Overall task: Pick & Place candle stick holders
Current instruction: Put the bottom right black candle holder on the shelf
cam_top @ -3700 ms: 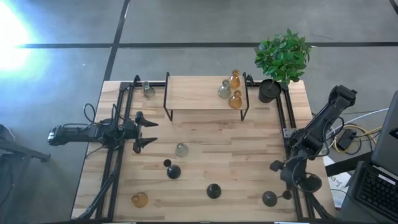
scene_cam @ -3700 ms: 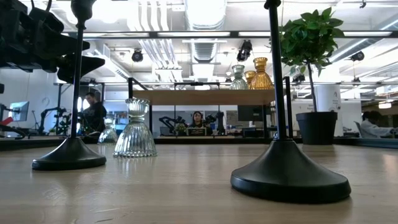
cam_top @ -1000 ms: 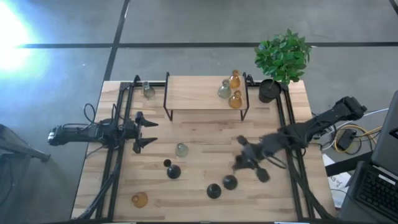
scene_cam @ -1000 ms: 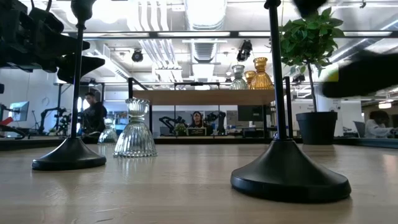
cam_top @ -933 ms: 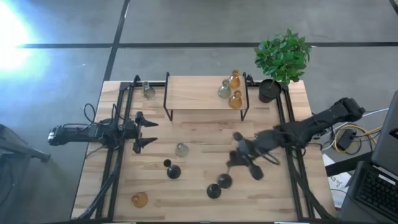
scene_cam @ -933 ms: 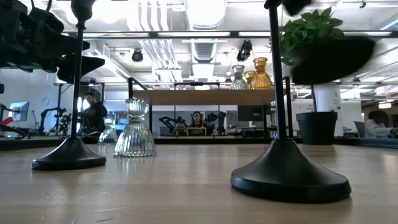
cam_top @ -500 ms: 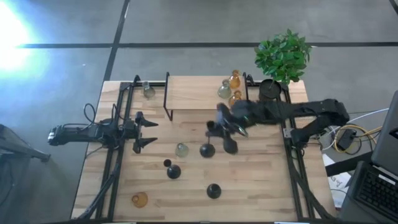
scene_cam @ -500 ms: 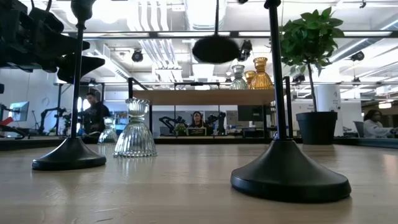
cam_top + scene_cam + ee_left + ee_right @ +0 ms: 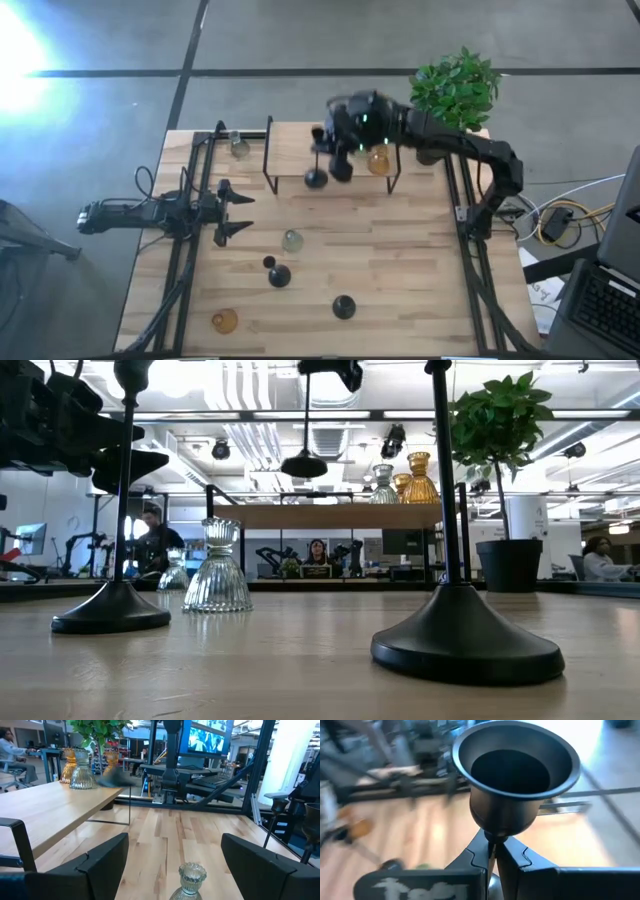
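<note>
My right gripper [image 9: 331, 150] is over the wooden shelf [image 9: 300, 150] at the table's far side, shut on a black candle stick holder whose round base [image 9: 316, 179] hangs above the shelf top [image 9: 330, 515]. Two amber holders [image 9: 378, 128] and a clear one [image 9: 361, 145] stand on the shelf's right end. On the table stand clear holders [image 9: 291, 240] [image 9: 238, 146], two black ones [image 9: 279, 273] [image 9: 344, 307] and an amber one [image 9: 225, 321]. My left gripper [image 9: 232, 210] waits open at the left edge. My right gripper pinches the black holder's thin stem [image 9: 491, 847] between its two fingers, just under the cup [image 9: 515, 770]. The fingers come slanting down from the table's right side and lie across the stem. The holder hangs upright, base [image 9: 304, 465] down, clear of shelf and table.
A black pot with a green plant [image 9: 455, 92] stands at the far right corner, beside the shelf. Black rails [image 9: 185, 280] run along the table's left and right sides. The shelf's left half and the table's middle are bare wood.
My right gripper has carried the black holder from the table's near right part up and toward the far edge, to above the shelf. It has stayed shut on the stem, and the holder has stayed upright and is now clear of the table.
</note>
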You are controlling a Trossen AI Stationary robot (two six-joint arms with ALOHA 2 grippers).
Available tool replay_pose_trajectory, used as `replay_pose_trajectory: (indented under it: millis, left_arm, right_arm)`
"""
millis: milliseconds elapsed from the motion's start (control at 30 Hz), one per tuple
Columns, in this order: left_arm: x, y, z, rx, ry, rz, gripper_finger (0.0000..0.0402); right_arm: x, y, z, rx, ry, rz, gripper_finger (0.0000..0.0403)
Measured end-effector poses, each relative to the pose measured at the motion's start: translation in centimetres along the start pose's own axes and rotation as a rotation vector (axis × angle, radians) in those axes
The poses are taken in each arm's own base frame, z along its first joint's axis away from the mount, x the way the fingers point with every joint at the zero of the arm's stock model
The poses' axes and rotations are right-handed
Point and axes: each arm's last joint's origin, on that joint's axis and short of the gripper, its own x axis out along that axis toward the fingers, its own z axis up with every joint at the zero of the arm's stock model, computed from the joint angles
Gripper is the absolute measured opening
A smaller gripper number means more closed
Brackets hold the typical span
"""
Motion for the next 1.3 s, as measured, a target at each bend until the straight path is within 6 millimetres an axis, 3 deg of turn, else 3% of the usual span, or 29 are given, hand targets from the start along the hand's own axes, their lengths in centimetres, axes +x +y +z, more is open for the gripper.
replay_pose_trajectory:
  millis: [267,567,1000,1300]
  left_arm:
    - [0.0,0.0,0.0,0.0,0.001,0.0,0.0323]
    - [0.0,0.0,0.0,0.0,0.001,0.0,0.0323]
    - [0.0,0.0,0.0,0.0,0.001,0.0,0.0323]
    - [0.0,0.0,0.0,0.0,0.001,0.0,0.0323]
  right_arm:
    - [-0.8,-6.4,1.7,0.054,-0.065,-0.158,0.0011]
    - [-0.2,-11.8,0.6,0.113,-0.027,-0.263,0.0011]
    - [-1.7,-15.6,-0.9,0.165,0.031,-0.371,0.0011]
    - [-1.9,-15.9,-1.5,0.168,0.085,-0.424,0.0011]
